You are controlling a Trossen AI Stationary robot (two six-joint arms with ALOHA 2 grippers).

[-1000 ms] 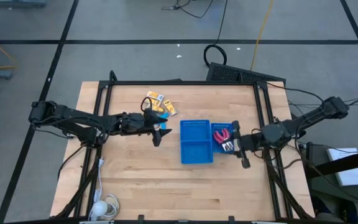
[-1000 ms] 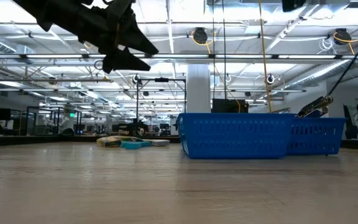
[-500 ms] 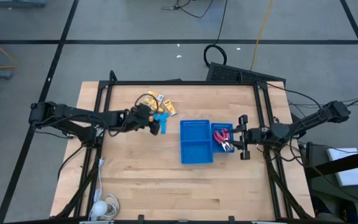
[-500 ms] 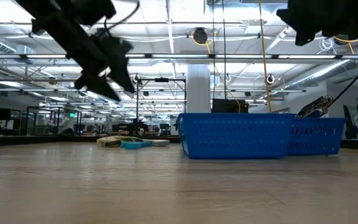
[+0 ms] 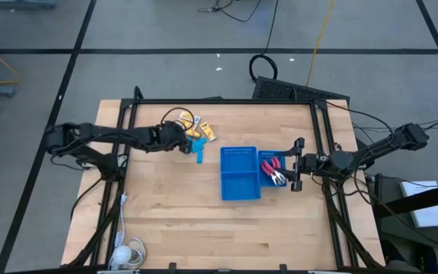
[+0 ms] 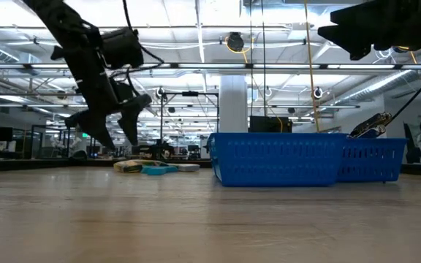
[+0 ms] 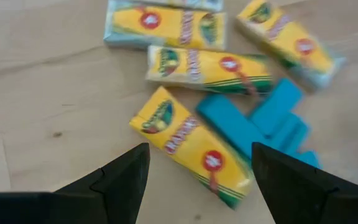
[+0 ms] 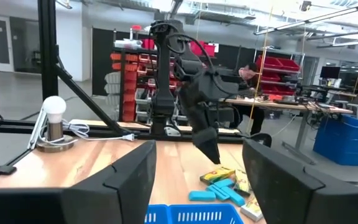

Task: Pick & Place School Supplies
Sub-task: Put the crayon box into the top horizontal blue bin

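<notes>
High view: the blue tray (image 5: 240, 173) is taken as landmark. To its left, toward the table's far edge, a cluster of yellow packets (image 5: 195, 125) and light-blue pieces (image 5: 198, 147) is seen on the wooden table (image 5: 166, 221). The left gripper (image 5: 186, 141) is held over this cluster with fingers spread and nothing grasped; in its wrist view four packets and the blue pieces (image 7: 263, 121) are seen between its fingers. Red-handled pliers (image 5: 272, 167) are seen lying in the tray's right compartment. The right gripper (image 5: 296, 164) is held just right of the tray, released and empty.
</notes>
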